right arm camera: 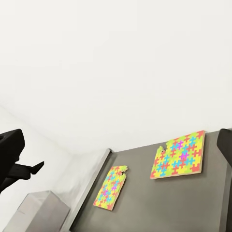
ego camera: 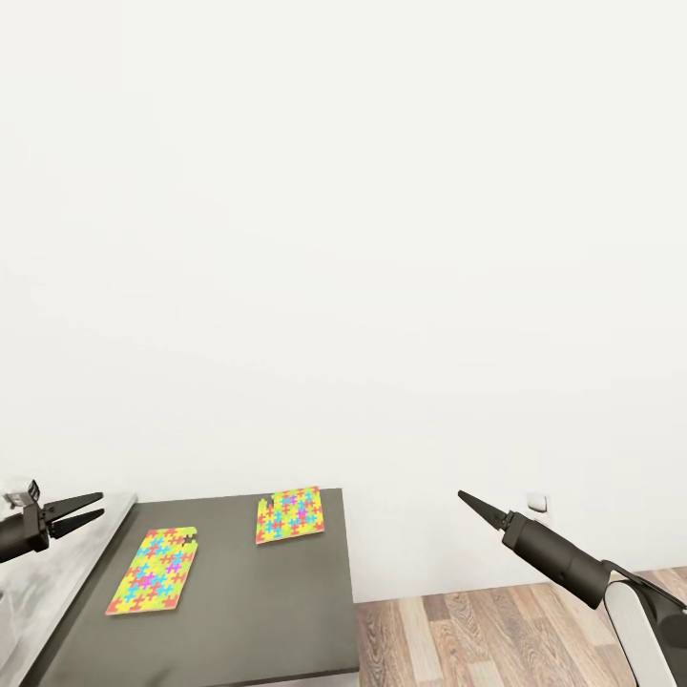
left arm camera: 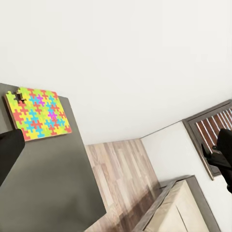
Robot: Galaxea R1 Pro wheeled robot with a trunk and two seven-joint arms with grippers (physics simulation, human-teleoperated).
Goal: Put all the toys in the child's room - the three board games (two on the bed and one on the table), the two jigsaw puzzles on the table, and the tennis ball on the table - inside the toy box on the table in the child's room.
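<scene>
Two jigsaw puzzles lie flat on a dark olive-grey top. One puzzle is at the far edge by the wall, and the other lies nearer and to the left. The right wrist view shows the far puzzle and the near puzzle; the left wrist view shows the far puzzle. My left gripper hovers open over a pale grey shiny table left of the puzzles. My right gripper hangs open in the air to the right of the dark top, holding nothing. The board games and tennis ball are out of view; the bed is partly in view.
A plain white wall fills the background. Wood-plank floor lies right of the dark top. A grey boxy shape stands on the pale table; I cannot tell whether it is the toy box. A slatted window is visible.
</scene>
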